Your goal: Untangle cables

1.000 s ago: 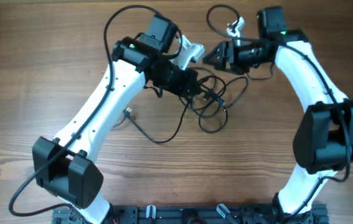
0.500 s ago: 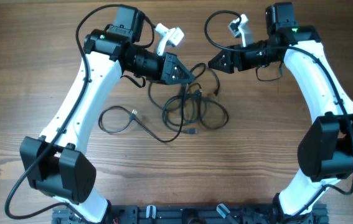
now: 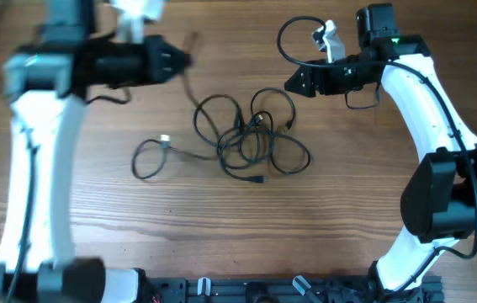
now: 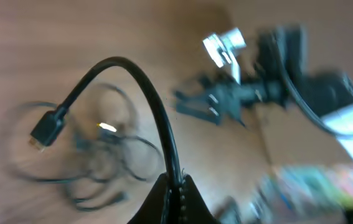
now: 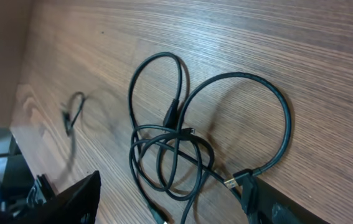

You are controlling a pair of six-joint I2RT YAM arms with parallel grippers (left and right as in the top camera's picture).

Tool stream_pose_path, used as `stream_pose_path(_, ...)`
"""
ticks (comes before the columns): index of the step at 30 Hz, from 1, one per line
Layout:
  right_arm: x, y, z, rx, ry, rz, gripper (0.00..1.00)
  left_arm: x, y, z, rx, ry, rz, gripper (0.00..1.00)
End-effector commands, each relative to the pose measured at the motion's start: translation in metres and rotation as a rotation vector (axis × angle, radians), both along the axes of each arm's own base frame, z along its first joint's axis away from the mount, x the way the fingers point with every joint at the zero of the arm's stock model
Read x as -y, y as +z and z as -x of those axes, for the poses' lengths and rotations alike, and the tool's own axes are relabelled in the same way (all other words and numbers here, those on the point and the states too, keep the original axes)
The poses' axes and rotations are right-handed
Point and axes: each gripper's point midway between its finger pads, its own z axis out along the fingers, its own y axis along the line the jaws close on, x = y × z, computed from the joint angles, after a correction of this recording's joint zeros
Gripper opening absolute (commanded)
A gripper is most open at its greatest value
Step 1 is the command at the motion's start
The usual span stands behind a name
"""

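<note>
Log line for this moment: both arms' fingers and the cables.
left fingers: shut on cable | right fingers: open, empty | tangle: knotted, on table

Overhead looks straight down on table; both wrist views close, oblique; all share cables.

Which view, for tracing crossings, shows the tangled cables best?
Overhead: the cables lie whole and sharp on the table. The right wrist shows them close but cropped at the bottom. The left wrist is blurred, the cable pinched in the left gripper crossing in front.
</note>
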Motion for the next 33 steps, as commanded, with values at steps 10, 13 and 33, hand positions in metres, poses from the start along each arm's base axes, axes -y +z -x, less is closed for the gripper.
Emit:
stream_pose_path(10,-0.092,0.047,0.045,-0.021,0.269,-0.349,0.70,-0.018,0.031,-0.028,-0.111,0.391,0.160,0.04)
stream_pose_path(13,-0.115,0.068,0.058,0.066,0.375,-0.414,0.70,-0.015,0.046,-0.037,-0.097,0.417,0.237,0.04)
stream_pose_path(33,-0.162,0.095,0.057,0.156,0.382,-0.423,0.04,0.008,0.078,-0.033,-0.089,0.289,0.398,0.43)
